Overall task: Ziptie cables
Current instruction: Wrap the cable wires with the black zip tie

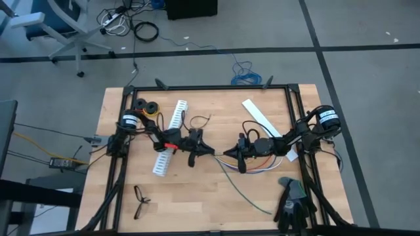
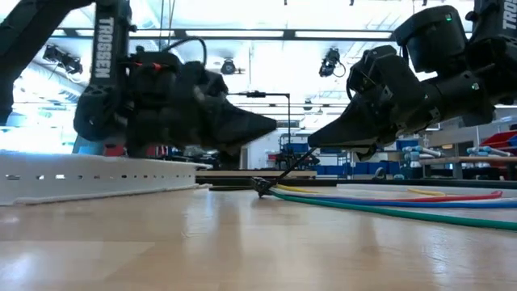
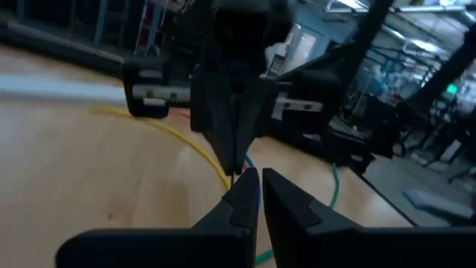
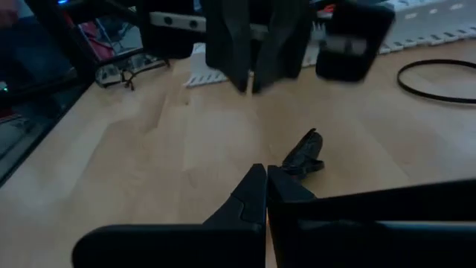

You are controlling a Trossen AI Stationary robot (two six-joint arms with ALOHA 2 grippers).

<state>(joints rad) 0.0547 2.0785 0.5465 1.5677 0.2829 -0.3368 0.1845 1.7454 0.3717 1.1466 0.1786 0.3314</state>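
The cables (image 1: 252, 172) lie on the table in a loose fan of yellow, red, blue and green wires (image 2: 404, 202), their ends gathered near the middle. A black ziptie (image 2: 284, 171) slants up from its knotted end (image 4: 303, 156), which sits on the table at the cables' gathered end. My right gripper (image 1: 230, 155) (image 4: 266, 184) hovers low over that end, shut on the ziptie. My left gripper (image 1: 205, 149) (image 3: 260, 192) faces it tip to tip from the left, shut and raised off the table (image 2: 271, 125). A second black ziptie loop (image 1: 197, 120) lies farther back. My right gripper pinches the ziptie's free tail (image 2: 305, 155) at its fingertips, coming level from the table's right. The tail runs taut, slanting down to the knotted end (image 2: 261, 187), which rests on the table by the cables.
A white slotted strip (image 1: 169, 139) lies left of centre under my left arm, a flat white strip (image 1: 261, 117) far right. Black tape rolls (image 1: 146, 105) sit at the far left, eyeglasses (image 1: 140, 200) near left, dark gloves (image 1: 293, 200) near right.
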